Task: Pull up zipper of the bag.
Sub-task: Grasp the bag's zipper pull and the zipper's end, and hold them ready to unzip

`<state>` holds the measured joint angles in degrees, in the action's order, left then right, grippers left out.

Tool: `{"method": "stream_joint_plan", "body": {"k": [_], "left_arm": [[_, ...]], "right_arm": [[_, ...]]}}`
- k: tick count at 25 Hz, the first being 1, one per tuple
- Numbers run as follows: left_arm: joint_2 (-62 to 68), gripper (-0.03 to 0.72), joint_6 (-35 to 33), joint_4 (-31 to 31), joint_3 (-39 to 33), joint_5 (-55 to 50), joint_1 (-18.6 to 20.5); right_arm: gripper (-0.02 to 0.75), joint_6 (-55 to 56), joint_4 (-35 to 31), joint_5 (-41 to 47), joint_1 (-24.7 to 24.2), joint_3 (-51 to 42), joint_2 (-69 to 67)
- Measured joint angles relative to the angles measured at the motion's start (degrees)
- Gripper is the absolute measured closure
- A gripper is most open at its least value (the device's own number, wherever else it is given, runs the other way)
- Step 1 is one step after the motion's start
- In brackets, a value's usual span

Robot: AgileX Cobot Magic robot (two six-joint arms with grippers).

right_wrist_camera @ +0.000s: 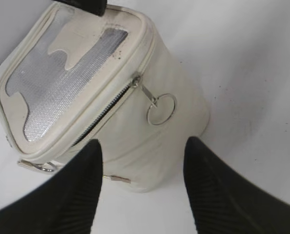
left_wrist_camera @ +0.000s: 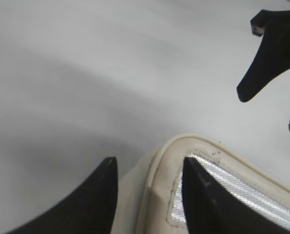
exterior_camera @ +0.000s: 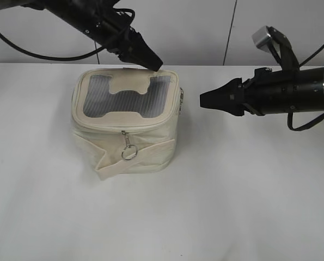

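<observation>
We see the bag (exterior_camera: 126,122) standing upright near the middle of the white table (exterior_camera: 232,206): small boxy cream fabric, grey mesh top panel (exterior_camera: 104,100) with two cream patches, and a wide cream strap (exterior_camera: 134,157) wrapped round its lower body. The zipper (exterior_camera: 123,129) is a thin cream track under the top rim. One silver pull with a round ring (exterior_camera: 129,153) hangs down the front face. In the right wrist view a second ring pull (right_wrist_camera: 160,108) hangs on the side wall, and the track (right_wrist_camera: 106,113) beside it gapes dark, so that stretch looks unzipped.

Left gripper (exterior_camera: 153,62) sits at the bag's back right top corner, fingers spread, one on the mesh edge and one outside the rim; we can't tell if it presses. Right gripper (exterior_camera: 203,99) hovers just right of the bag, not touching, fingers (right_wrist_camera: 222,195) spread apart.
</observation>
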<state>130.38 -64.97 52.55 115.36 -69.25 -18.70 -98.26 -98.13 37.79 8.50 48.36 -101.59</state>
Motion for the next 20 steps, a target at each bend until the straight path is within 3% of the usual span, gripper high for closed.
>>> {"method": "stream_joint_plan", "body": {"k": [10, 12, 14, 15, 20], "left_arm": [[1.9, 0.367, 3.0, -2.7, 0.4, -0.1, 0.0], [1.9, 0.461, 3.2, -3.3, 0.6, -0.4, -0.1], [1.9, 0.612, 3.2, -3.9, 0.6, -0.7, -0.3], [1.9, 0.641, 3.2, -4.0, 0.6, -0.8, -0.4], [1.9, 0.657, 3.3, -3.9, 0.6, -0.9, -0.4]], "right_arm": [[0.308, -0.3, -0.3, 1.1, 0.0, 0.0, -0.7], [0.307, -1.1, -0.3, 1.1, 0.1, 0.0, -0.7], [0.307, -3.0, -0.4, 1.1, 0.5, 0.0, -0.8], [0.307, -4.5, -0.5, 1.1, 0.9, 0.0, -1.0], [0.307, -14.1, -4.3, -1.6, 3.7, 0.0, -2.9]]}}
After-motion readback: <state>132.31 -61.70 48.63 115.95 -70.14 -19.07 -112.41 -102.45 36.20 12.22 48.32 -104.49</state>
